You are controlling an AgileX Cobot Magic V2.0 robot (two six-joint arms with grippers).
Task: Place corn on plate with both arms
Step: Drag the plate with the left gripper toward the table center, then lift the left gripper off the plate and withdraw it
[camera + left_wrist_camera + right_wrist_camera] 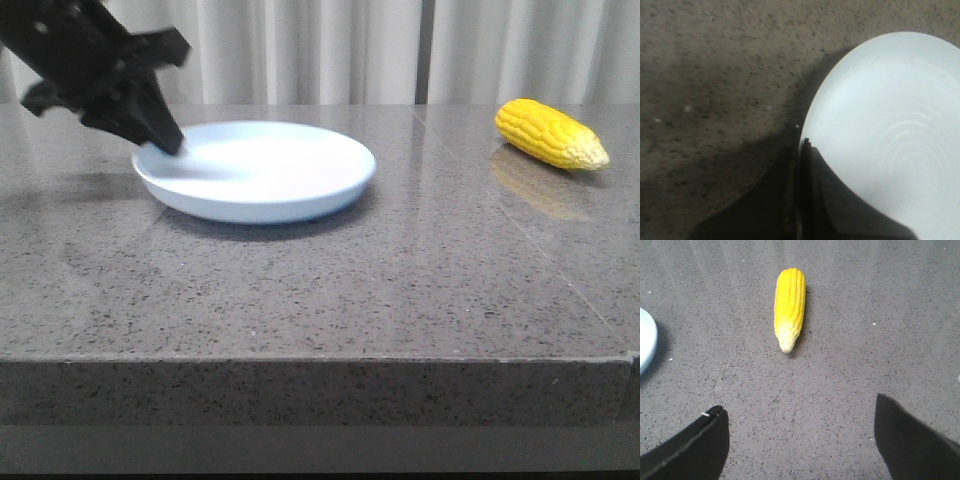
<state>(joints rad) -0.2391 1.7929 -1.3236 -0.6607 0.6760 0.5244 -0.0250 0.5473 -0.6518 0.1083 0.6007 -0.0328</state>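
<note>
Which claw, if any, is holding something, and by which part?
The left claw is shut on the plate, at its left rim. The right claw is open and holds nothing; the corn lies free on the table.

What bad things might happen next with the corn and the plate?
The left gripper is shut on the rim of the round pale blue plate; a tug might slide or tip it. The bright yellow corn cob is round and lies loose on the smooth grey stone table, so the open right gripper might roll it away.
</note>
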